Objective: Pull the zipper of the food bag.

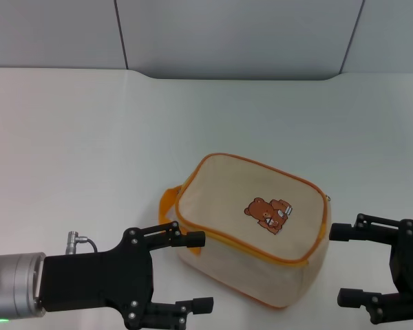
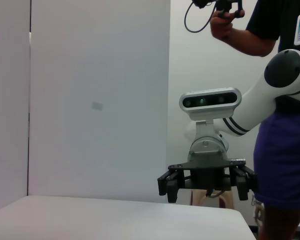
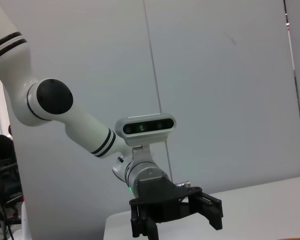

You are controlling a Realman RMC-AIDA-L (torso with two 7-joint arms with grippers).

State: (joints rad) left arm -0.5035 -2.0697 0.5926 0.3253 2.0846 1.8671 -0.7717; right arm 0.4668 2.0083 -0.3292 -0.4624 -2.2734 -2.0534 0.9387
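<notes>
Head view has the food bag (image 1: 251,237) sitting on the white table (image 1: 89,137) (bear print up, zipper (image 1: 261,251) edging its top panel), left gripper (image 1: 196,271) and right gripper (image 1: 344,265) flanking it, both spread wide, touching nothing.

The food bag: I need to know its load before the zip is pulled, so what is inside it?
Nothing inside shows. The food bag lies closed on the white table, bear print up; its beige fabric hides any contents.
</notes>
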